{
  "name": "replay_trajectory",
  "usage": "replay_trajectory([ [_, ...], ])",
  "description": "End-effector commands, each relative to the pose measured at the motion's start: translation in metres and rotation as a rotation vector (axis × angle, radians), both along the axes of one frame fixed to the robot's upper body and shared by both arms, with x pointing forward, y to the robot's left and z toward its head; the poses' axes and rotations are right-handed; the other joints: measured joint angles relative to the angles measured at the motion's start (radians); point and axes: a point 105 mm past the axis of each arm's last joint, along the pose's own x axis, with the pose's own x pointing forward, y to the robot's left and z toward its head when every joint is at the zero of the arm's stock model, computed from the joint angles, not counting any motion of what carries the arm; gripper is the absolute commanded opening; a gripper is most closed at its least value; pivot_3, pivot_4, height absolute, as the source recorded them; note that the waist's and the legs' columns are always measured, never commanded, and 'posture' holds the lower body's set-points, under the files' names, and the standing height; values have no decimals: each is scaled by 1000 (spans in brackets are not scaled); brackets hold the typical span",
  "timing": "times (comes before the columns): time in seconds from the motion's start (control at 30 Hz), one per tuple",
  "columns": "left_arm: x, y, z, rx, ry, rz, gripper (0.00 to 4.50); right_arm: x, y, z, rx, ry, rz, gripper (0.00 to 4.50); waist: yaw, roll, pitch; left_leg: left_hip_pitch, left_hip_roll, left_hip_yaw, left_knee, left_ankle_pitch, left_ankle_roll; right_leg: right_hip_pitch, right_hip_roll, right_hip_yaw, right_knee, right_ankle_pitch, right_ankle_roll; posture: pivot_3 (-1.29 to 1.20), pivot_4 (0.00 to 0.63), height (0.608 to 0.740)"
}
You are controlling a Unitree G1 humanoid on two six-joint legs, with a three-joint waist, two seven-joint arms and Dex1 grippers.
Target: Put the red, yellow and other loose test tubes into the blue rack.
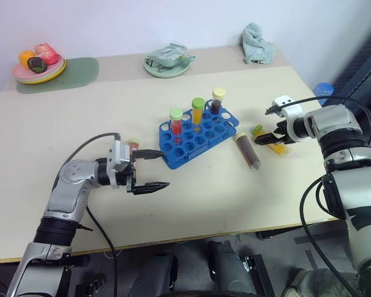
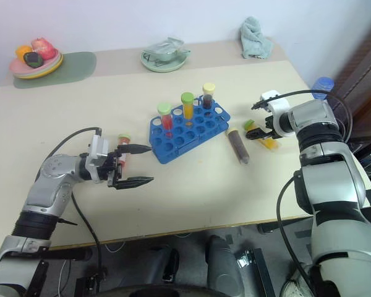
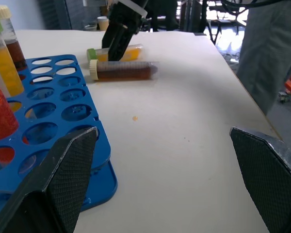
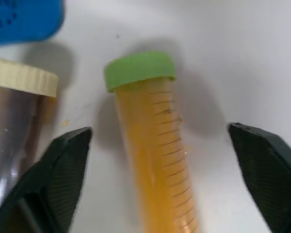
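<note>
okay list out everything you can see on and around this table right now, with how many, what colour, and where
rack: one, blue, table centre.
standing tubes: three in the rack; red, yellow and dark fills.
dark tube: one, cream cap, lying right of the rack.
yellow tube: one, green cap, lying between the right tool's fingers.
red tube: one, behind the left tool.
plates: stacked, with fruit, far left corner.
mat: one, green, beside the plates.
dish: one, green, far edge.
cloth: one, teal, far right.
left tool: open.
right tool: open.
</note>
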Motion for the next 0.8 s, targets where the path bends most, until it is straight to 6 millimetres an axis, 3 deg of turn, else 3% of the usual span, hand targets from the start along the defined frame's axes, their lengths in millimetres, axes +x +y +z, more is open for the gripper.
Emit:
replay_trajectory([
  [0.03, -1, 2, 9, -7, -30, 5, 4500, -2, 18, 50, 89, -97, 36, 4451, 0, 0, 0, 0, 0, 0, 0, 0, 0, 0, 0, 0, 0, 0, 0, 0, 150, 740],
  [0.23, -1, -2, 10, -9, -24, 2, 4500, -26, 70, 75, 256, -53, 131, 4451, 0, 0, 0, 0, 0, 0, 0, 0, 0, -1, 0, 0, 1, 0, 0, 0, 150, 740],
  [0.37, 0, -5, 13, -12, -28, 0, 4500, -40, 93, 59, 288, 15, 160, 4451, 3, -1, -1, 0, 0, 0, 0, 0, 0, -1, -1, 0, 0, 0, -1, 0, 150, 740],
  [0.57, -1, -7, 19, -22, -32, 11, 4500, -43, 88, 27, 232, 66, 131, 4451, 5, -1, -1, -1, -2, 0, 0, 0, 1, 0, -3, -1, 0, 0, -1, 0, 150, 740],
  [0.8, -5, -8, 25, -20, -24, 31, 4500, -37, 84, 25, 219, 50, 112, 4451, -2, -1, -1, 0, -1, 1, 0, 0, 0, -1, -2, -1, 1, 1, -1, 0, 150, 740],
])
